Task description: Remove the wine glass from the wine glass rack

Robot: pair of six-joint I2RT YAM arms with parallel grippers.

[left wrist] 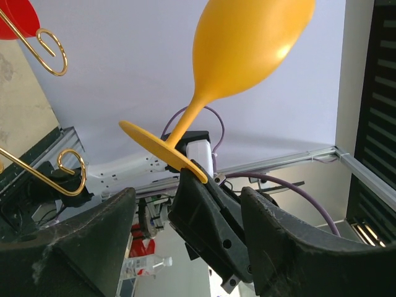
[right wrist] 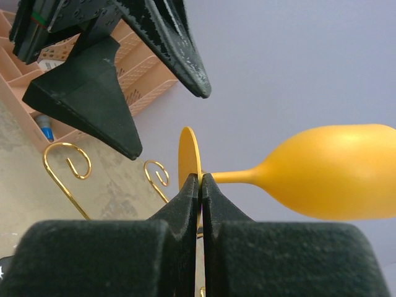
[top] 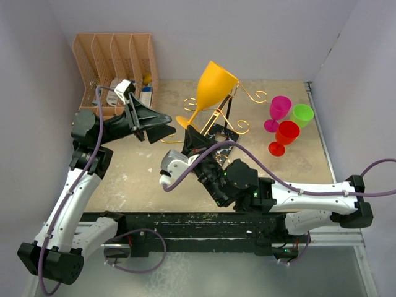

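At the far left stands a peach organiser. The left gripper hangs just right of it with its fingers spread wide and nothing between them. Its tips point toward the foot of the glass and are near it but apart. In the left wrist view the foot sits above and beyond the gap between the two fingers.

The orange glass is held tilted in the air over the middle of the table. Its bowl is up and to the far right, and its foot is low and to the left.

The right gripper comes up from below. Its fingers are pressed together on the rim of the thin foot disc, pinching it edge-on. The stem and bowl run away to the right of the tips.

The rack stands just right of that gripper, under and behind the glass. The gold curls seen from both wrists are clear of the foot. From above I cannot tell whether the bowl touches a wire.

Pink, green and red cups stand close together farther right.
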